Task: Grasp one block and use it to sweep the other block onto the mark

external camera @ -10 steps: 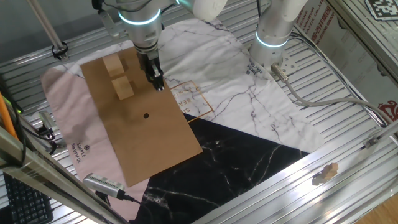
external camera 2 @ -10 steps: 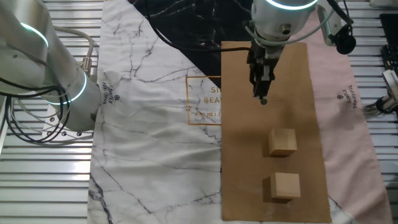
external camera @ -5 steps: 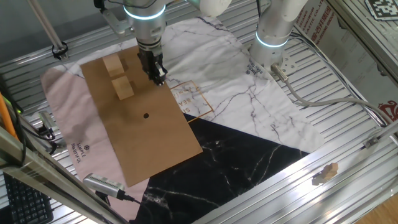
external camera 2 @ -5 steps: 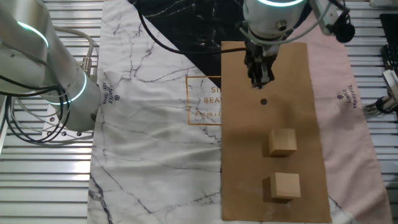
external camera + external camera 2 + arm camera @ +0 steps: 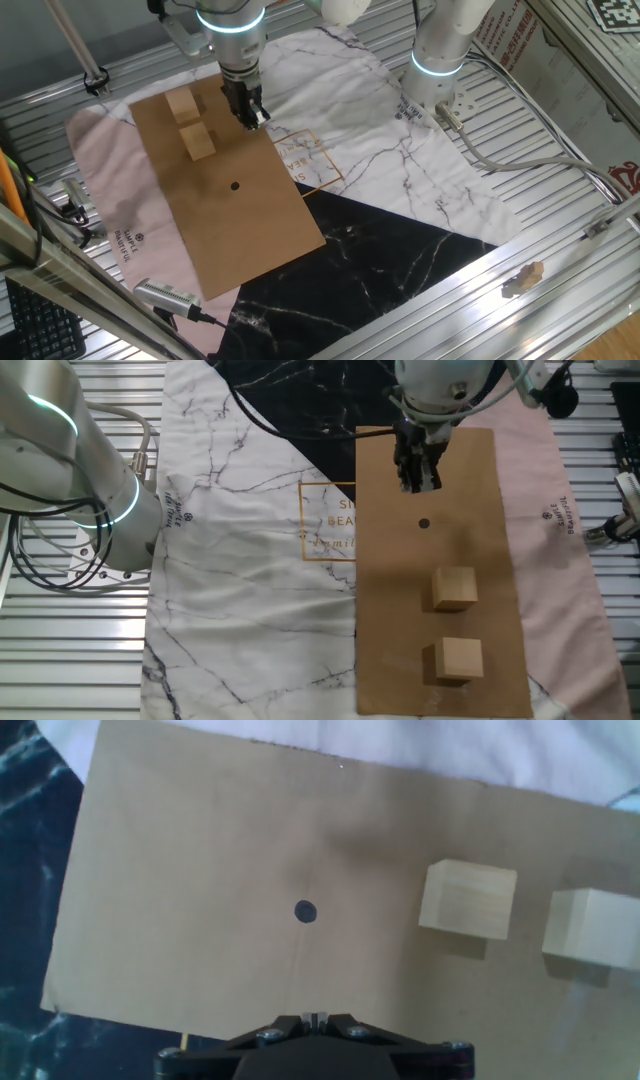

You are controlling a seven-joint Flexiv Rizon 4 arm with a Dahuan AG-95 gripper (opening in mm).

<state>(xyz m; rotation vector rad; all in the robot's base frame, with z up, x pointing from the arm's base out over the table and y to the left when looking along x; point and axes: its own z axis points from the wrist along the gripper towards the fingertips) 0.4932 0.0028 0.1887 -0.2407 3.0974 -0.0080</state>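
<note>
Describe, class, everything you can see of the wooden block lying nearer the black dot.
The nearer block is a pale, plain wooden cube with clean edges and faint grain. It sits flat on the brown cardboard sheet, between the black dot and the second block, apart from both. Nothing touches it but the sheet. The end effector hovers beyond the dot, away from it.

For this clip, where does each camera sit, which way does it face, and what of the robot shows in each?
One fixed view: high at a table corner, looking down at the cardboard sheet; arm and gripper show.
The other fixed view: opposite side, looking down; gripper above the mark.
Hand view: looks down; the gripper's closed fingers show at the bottom edge.
All share the mark and both blocks.
</note>
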